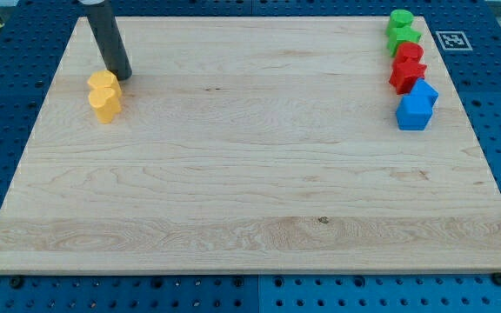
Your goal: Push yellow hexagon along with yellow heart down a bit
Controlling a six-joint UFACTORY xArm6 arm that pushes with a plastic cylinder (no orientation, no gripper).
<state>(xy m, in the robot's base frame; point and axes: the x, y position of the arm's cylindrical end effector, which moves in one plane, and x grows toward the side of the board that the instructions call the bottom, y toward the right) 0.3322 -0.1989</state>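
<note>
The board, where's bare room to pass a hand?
Bare wood spans the middle and bottom, between the yellow hexagon and yellow heart under my tip and the crowded green, red and blue blocks.

Eight blocks sit on the worktop (pixel 250 174), two of each colour. There are two yellow ones: the yellow hexagon (pixel 103 83) and the yellow heart (pixel 105 104). There are two green blocks (pixel 400 20) (pixel 404 39), two red blocks (pixel 409 54) (pixel 406 75) and two blue blocks (pixel 424 91) (pixel 413 111). The shapes in that crowded column at the view's right are hard to make out. One dark rod (pixel 107 39) is present, with one tip (pixel 120 76).
</note>
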